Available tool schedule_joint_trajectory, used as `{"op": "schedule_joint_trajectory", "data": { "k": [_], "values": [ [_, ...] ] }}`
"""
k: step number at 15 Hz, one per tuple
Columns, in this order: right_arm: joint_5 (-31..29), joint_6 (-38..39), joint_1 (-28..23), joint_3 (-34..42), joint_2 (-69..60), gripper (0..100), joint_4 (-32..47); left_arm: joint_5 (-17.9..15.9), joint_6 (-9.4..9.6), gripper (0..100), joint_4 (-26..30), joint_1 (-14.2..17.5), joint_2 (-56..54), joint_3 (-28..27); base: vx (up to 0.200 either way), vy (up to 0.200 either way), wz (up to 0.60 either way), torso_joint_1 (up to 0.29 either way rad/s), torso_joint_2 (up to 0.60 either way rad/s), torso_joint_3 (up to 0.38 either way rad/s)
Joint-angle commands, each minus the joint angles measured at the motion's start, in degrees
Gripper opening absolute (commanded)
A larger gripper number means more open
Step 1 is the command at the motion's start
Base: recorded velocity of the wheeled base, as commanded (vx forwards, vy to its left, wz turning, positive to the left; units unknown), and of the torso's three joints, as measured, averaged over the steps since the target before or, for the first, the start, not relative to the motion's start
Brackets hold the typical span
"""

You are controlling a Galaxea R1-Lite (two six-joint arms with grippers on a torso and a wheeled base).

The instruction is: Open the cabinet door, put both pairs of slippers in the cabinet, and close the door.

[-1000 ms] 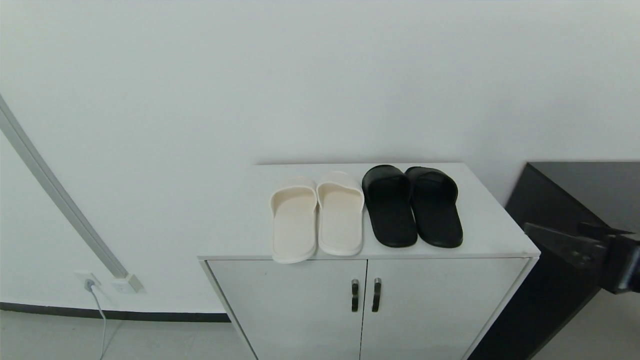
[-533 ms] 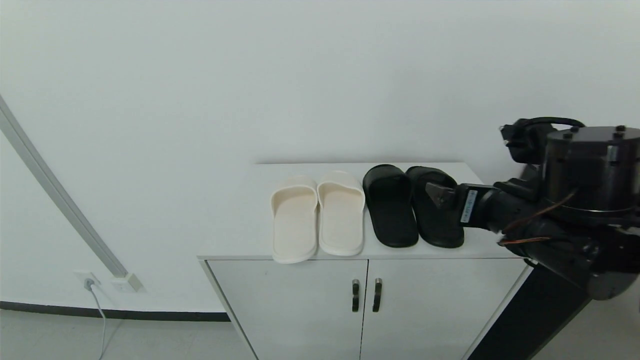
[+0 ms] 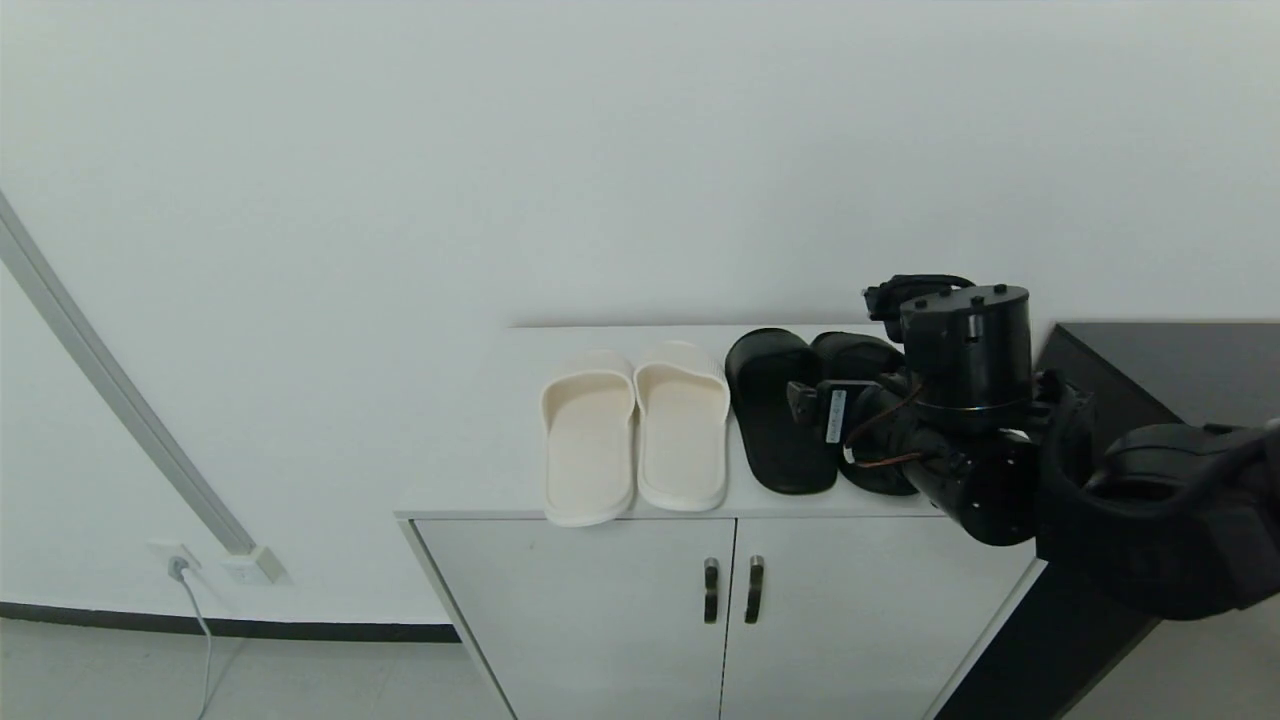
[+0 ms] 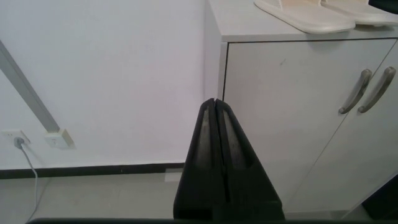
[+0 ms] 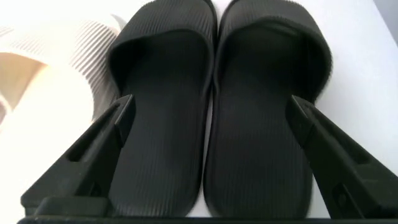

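A white cabinet [image 3: 580, 620] stands against the wall with both doors shut, its two dark handles [image 3: 731, 590] side by side at the middle. On its top lie a white pair of slippers [image 3: 635, 430] and a black pair of slippers [image 3: 780, 415], toes to the wall. My right gripper [image 3: 815, 400] hovers over the black pair. In the right wrist view my right gripper [image 5: 211, 106] is open, its fingers [image 5: 93, 168] spread on either side of the black pair [image 5: 211, 124]. My left gripper [image 4: 216, 112] is shut and empty, low by the cabinet's left door [image 4: 280, 124].
A black piece of furniture [image 3: 1150, 360] stands right beside the cabinet. On the left wall a grey conduit [image 3: 100, 380] runs down to a socket with a plugged cable [image 3: 180, 572]. Open floor lies left of the cabinet.
My right arm has swung in from the right edge and moved left over the cabinet top, ending above the black slippers. The slippers and doors have not moved.
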Motion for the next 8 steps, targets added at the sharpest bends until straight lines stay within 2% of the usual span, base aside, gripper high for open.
{"op": "schedule_joint_trajectory", "data": {
  "k": [1, 4, 8],
  "values": [
    [1.1, -1.1, -2.1, -0.5, 3.6, 100, -2.5, -0.1, 0.02, 0, 0.0, 0.0, 0.0, 0.0, 0.0, 0.0, 0.0, 0.0, 0.0, 0.0],
    [3.0, -4.2, -4.1, -2.3, 8.5, 100, -8.2, -0.1, 0.02, 0, 0.0, 0.0, 0.0, 0.0, 0.0, 0.0, 0.0, 0.0, 0.0, 0.0],
    [3.0, -5.6, -5.6, -7.7, 12.4, 100, -8.6, -0.1, -0.07, 0, 0.0, 0.0, 0.0, 0.0, 0.0, 0.0, 0.0, 0.0, 0.0, 0.0]
  ]
}}
